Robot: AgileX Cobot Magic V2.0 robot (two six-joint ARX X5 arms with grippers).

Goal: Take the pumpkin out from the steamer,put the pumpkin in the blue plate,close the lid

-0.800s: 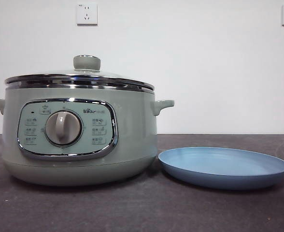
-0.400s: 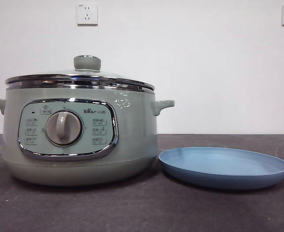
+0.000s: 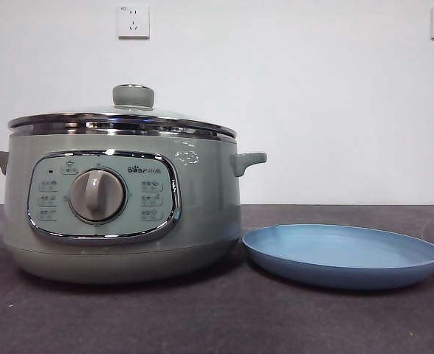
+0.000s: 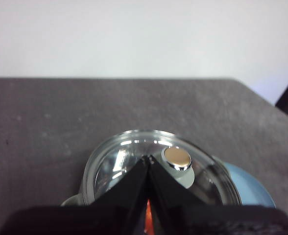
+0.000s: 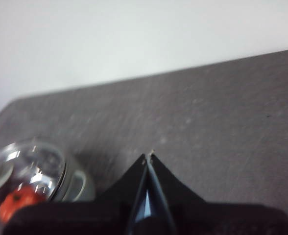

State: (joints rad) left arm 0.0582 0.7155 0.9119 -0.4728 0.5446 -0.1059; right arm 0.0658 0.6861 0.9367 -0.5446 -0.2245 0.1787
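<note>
Nothing much had changed vs the earlier front frames: the steamer [image 3: 121,206] sat where it was, lid [image 3: 122,118] shut on its rim w/ the knob [image 3: 133,95] up top. The blue plate [image 3: 342,254] lay bare at 3 o'clock of the steamer, just beside it on the desk [image 3: 217,317]. No arm showed in front view.

Left tool [image 4: 148,159] hovered above the lid, jaws pressed together, pinching nothing. Right tool [image 5: 148,155] hung by the blue plate, jaws also together, empty. The pumpkin [image 5: 17,203] was inside the steamer, seen orange thru the glass.

Judgement: task hadn't really begun; lid needs lifting first, prob by the left tool, which must spread for the knob.
</note>
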